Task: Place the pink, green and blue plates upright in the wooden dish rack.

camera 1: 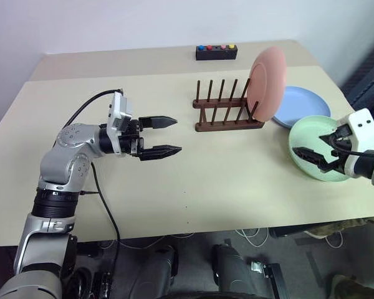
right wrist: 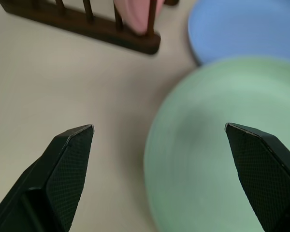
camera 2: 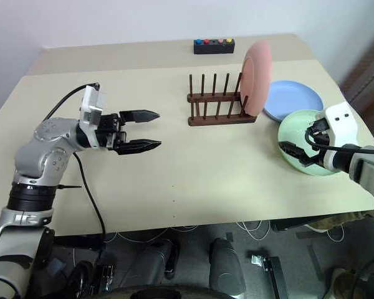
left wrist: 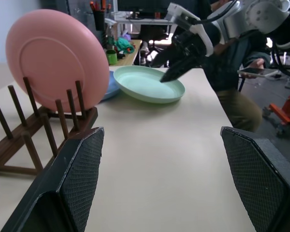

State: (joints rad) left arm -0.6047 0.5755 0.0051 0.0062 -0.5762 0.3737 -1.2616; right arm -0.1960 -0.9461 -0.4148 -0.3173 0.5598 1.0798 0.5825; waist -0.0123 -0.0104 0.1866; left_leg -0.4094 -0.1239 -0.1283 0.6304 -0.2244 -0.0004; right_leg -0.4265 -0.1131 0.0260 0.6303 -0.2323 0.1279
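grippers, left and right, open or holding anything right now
Left gripper: open, holding nothing, above the table.
Right gripper: open, holding nothing, over the green plate.

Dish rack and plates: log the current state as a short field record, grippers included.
rack: wooden dish rack, mid-table
pink plate: upright in the rack's right end slot
blue plate: flat on the table, right of the rack
green plate: flat, overlapping the blue plate's near edge
left gripper: open, empty, above bare table left of the rack
right gripper: open, over the green plate, not gripping it
plates left to rack: green, blue
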